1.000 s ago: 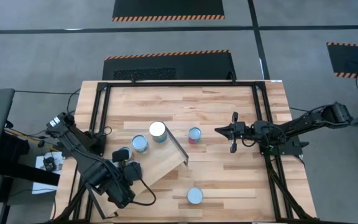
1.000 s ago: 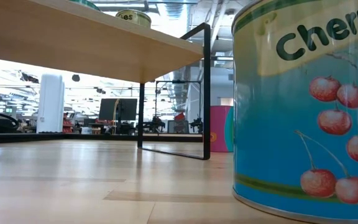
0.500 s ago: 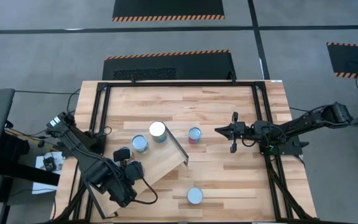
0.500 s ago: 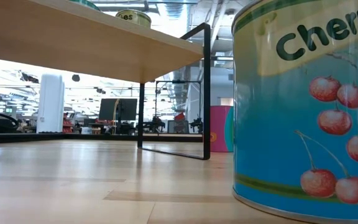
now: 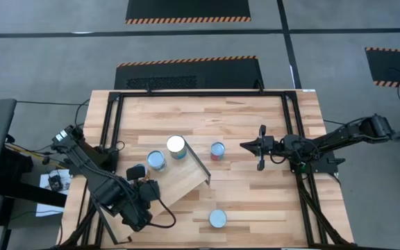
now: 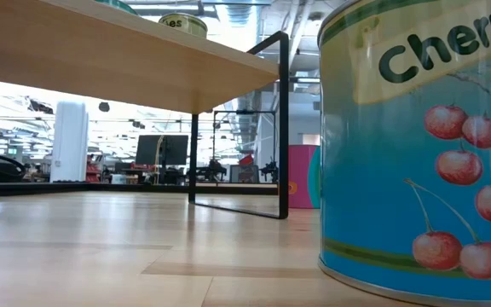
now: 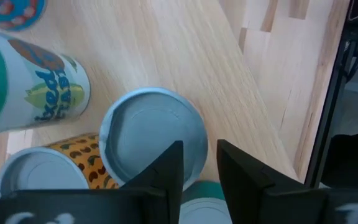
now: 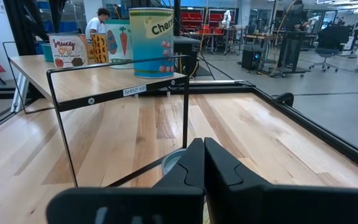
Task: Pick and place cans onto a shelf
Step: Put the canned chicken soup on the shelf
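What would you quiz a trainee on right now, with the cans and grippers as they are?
1. How many cans stand on the tabletop, off the shelf?
2. True or false: the right gripper holds a can.
3. Which gripper is over the shelf? A) left gripper B) right gripper

Key:
1. Two: the red-labelled can and the lone can.
2. False: it is shut and empty.
3. A.
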`<state>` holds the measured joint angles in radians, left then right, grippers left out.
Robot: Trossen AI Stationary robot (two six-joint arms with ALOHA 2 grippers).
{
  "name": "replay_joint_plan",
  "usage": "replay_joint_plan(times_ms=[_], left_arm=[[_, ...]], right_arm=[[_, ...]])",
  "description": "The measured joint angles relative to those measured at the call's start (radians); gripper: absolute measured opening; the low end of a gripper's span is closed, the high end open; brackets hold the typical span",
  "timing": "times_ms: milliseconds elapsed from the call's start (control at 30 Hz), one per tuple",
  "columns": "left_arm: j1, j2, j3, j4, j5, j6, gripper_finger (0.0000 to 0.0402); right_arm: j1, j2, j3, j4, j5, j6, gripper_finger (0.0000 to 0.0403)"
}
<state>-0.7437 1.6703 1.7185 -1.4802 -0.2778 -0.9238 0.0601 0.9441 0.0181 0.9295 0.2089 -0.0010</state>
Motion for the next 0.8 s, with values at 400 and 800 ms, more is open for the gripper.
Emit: replay_joint_plan(times_ms=[400,800], left_arm=[[0.05,-0.077,0.024,0.066,-0.114,0.186,0.0065],[0.301,-0.559,-0.405,0.615,-0.073,0.675,0.0001]], right_arm=[[0.0,0.0,0.0,-0.001,0.0,0.0,0.0013],[0.0,0.0,0.0,-0.019,-0.001,0.001,0.0012]])
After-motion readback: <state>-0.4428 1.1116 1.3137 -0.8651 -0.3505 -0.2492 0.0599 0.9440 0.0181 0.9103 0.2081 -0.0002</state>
